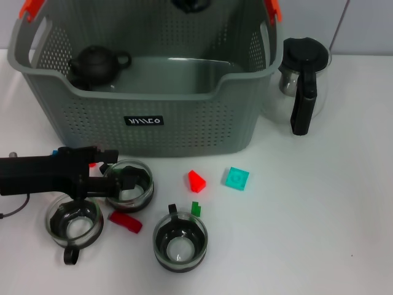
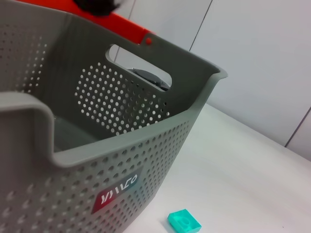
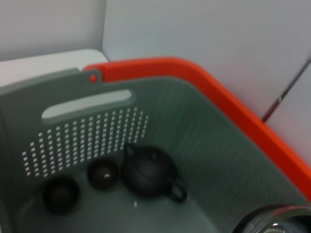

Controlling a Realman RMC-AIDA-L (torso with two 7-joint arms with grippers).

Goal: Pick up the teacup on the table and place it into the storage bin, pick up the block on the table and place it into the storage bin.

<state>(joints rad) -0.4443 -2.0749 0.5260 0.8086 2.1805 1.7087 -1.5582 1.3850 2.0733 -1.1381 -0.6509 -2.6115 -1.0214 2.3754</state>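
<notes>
The storage bin [image 1: 153, 123] stands at the back of the table, grey and perforated with orange clips; it also fills the left wrist view [image 2: 97, 160] and the right wrist view [image 3: 160, 121]. Three glass teacups sit in front of it: one [image 1: 130, 184] at the tip of my left gripper [image 1: 113, 177], one [image 1: 75, 224] near the front left, one [image 1: 180, 241] at the front middle. Loose blocks lie between them: red [image 1: 196, 181], teal [image 1: 236, 178] [image 2: 184, 221], small green [image 1: 196, 209] and a flat red one [image 1: 124, 221]. My right gripper [image 1: 190, 5] hangs above the bin. A glass rim [image 3: 272, 219] shows close to its camera.
A black teapot [image 1: 95, 63] [image 3: 148, 171] and two small dark cups [image 3: 103, 174] [image 3: 60, 194] lie inside the bin. A glass pitcher with a black handle [image 1: 303, 80] stands to the bin's right. White tabletop stretches to the right of the blocks.
</notes>
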